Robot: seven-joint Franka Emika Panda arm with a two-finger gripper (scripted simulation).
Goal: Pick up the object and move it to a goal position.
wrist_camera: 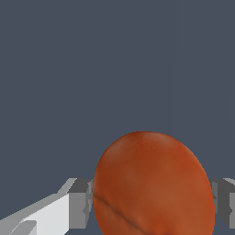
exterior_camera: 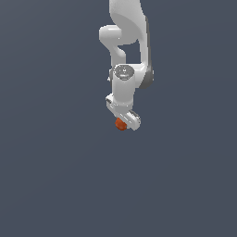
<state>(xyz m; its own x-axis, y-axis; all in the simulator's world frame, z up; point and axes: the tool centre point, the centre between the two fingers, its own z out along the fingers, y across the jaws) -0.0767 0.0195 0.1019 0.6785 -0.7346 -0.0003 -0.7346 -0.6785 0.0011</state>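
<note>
Grey backdrop (exterior_camera: 46,162) — ball (wrist_camera: 153,186) between tool (wrist_camera: 151,202) fingers

A white robot arm (exterior_camera: 126,41) reaches down from the top of the exterior view, its wrist pointing downward and slightly tilted. The gripper (exterior_camera: 122,123) hangs at the low end — its grey fingers (wrist_camera: 81,202) pressed against both sides of the ball (wrist_camera: 153,186).
</note>
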